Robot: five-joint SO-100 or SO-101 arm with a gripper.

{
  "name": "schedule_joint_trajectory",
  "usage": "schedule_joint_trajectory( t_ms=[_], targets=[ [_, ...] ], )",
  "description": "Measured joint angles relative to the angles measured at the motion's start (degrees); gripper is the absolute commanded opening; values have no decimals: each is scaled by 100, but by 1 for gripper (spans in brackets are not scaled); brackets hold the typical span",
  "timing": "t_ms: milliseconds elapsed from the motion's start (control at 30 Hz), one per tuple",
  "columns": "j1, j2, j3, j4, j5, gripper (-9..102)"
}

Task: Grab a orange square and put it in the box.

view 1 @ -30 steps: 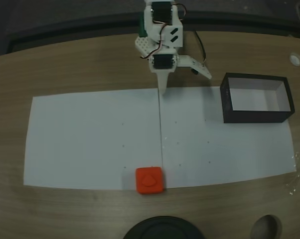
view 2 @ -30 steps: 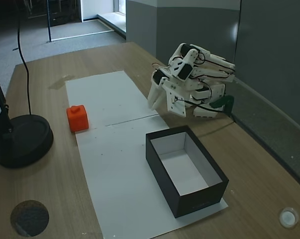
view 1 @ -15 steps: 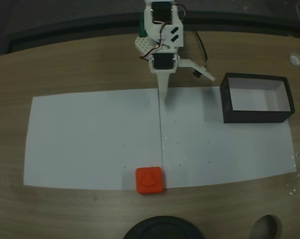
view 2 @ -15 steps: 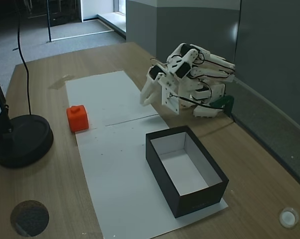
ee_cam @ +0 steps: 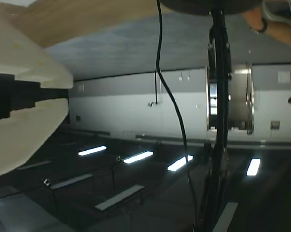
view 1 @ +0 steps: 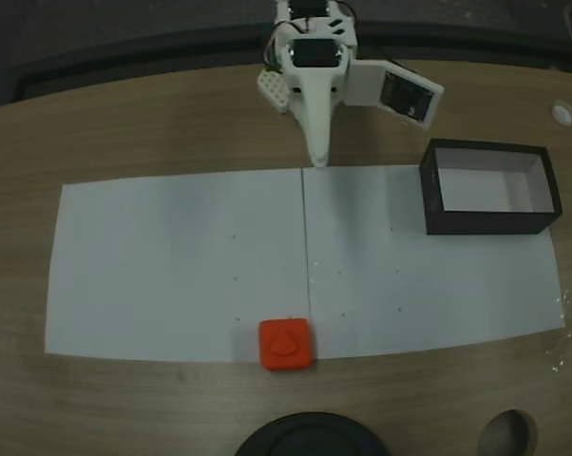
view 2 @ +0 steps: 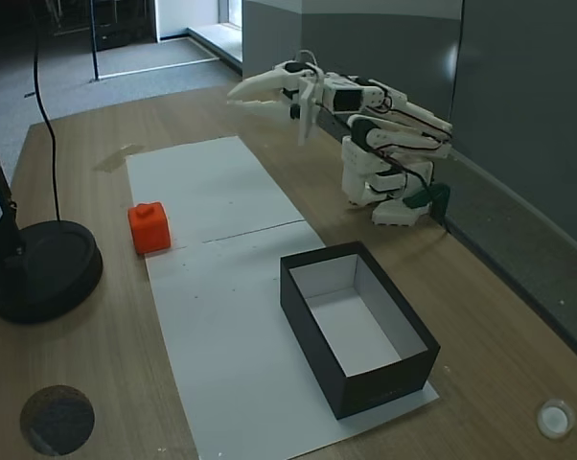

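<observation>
Wood is what the table [view 1: 124, 133] is made of, and white paper [view 1: 172, 266] lies flat across the middle of it. Grey walls and a grey floor are behind it in a fixed view. My gripper [view 2: 242, 99] is up in the air over the far edge of the table, pointing out level, with its two fingers a little apart and nothing in them. The orange square [view 1: 286, 344] sits on the near edge of the paper, well apart from me. The box [view 1: 490, 187] sits open on the paper's right end. A fixed view shows a round black lamp base [view 2: 39, 270]; my wrist view shows its thin pole [ee_cam: 218, 121] and a dark room. I can read no writing anywhere
</observation>
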State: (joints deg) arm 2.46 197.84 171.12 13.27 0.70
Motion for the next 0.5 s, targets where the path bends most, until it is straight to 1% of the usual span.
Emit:
schedule_joint_trajectory(
  t_ms=[67, 167, 333, 500],
  targets=[
    [0, 0, -44, -202, -9, 14],
    [0, 0, -316, -229, -9, 19],
    [0, -316, -879, -229, -9, 23],
    [0, -1696, -1723, -229, -9, 25]
  ],
)
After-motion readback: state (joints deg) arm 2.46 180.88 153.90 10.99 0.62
